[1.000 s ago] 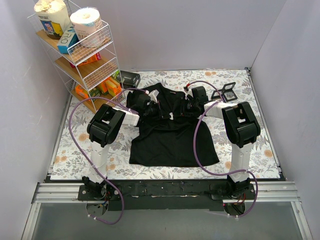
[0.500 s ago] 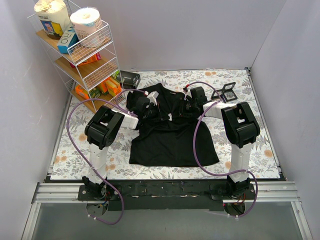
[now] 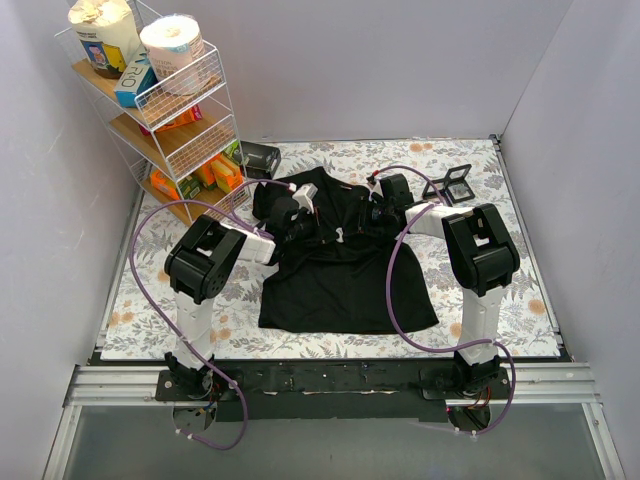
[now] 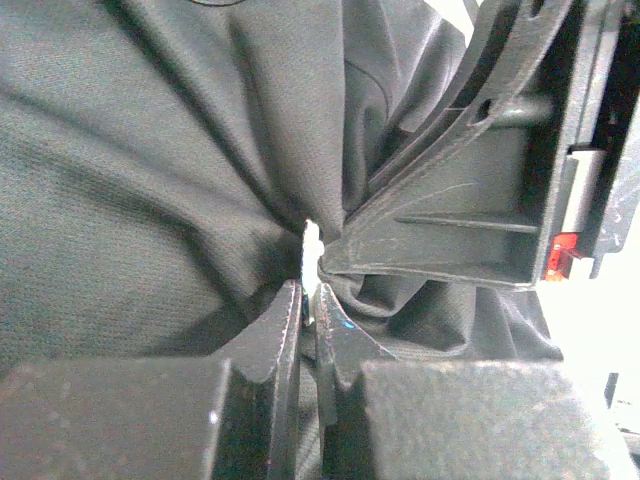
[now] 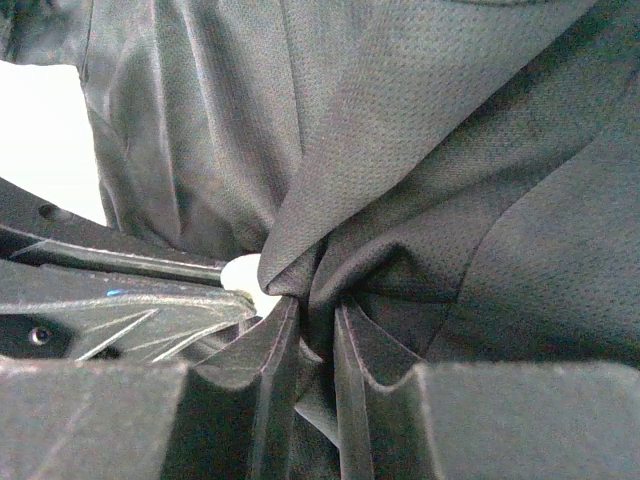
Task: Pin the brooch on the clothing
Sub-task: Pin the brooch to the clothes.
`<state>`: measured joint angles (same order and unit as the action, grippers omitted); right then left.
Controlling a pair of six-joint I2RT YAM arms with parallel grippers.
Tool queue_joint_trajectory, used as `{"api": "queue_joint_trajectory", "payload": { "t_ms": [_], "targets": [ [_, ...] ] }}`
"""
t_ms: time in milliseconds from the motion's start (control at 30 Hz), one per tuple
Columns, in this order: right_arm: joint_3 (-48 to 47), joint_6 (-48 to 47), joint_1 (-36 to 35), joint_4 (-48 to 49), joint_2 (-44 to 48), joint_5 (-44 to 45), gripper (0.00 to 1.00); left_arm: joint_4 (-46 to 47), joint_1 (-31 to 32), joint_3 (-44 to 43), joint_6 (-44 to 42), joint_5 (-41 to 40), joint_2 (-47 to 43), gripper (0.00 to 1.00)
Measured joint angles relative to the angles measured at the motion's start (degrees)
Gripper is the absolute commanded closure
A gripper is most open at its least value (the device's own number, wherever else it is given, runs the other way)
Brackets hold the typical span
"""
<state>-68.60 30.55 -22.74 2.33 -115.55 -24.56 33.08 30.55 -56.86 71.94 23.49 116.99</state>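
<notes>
The left pincer (image 4: 309,300) was clenched on the tiny pale brooch (image 4: 311,243), mid frame. The right pincer (image 5: 316,322) was pinching a fold of the black shirt (image 5: 430,130).

The plain black short-sleeved T-shirt (image 3: 345,285) lies on the flowered surface (image 3: 500,290), collar at the far end and hem at the near end. Its chest is gathered into tight folds, one pinched in the right claw (image 5: 315,310). The tiny pale roundish brooch (image 5: 246,274) sits against those folds, nipped in the left claw (image 4: 308,300).
</notes>
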Motion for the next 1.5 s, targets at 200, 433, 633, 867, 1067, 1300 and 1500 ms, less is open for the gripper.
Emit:
{"api": "queue_joint_trajectory", "payload": {
  "t_ms": [200, 433, 633, 867, 1067, 1300, 1500],
  "targets": [
    [-0.22, 1.38, -0.13, -0.87, 0.02, -0.17, 0.75, 0.98, 0.57, 1.25, -1.09, -0.55, -1.18, 1.00],
    [-0.22, 2.34, -0.22, -0.98, 0.02, -0.22, 0.75, 1.75, 0.72, 2.10, -1.66, -0.96, -1.60, 1.00],
    [-0.46, 2.47, -0.22, -1.46, 0.02, -0.22, 0.75, 2.01, 0.83, 2.16, -2.93, -0.79, -1.60, 1.00],
    [-0.76, 2.80, -0.20, -2.27, 0.02, -0.22, 0.76, 1.86, 1.62, 2.23, -6.78, -1.25, -2.08, 1.00],
    [-0.85, 4.24, 0.04, -2.71, 0.02, -0.94, 0.76, 2.19, 2.93, 3.52, -11.19, -3.30, -3.30, 1.00],
    [-0.74, 5.81, 0.42, -3.10, 0.02, -1.99, 0.76, 3.30, 4.52, 5.51, -14.99, -6.10, -4.63, 1.00],
    [1.09, 7.02, 1.36, -1.29, 0.31, -3.32, 0.76, 2.99, 5.57, 5.84, -14.97, -8.22, -5.20, 1.00]
  ]
}}
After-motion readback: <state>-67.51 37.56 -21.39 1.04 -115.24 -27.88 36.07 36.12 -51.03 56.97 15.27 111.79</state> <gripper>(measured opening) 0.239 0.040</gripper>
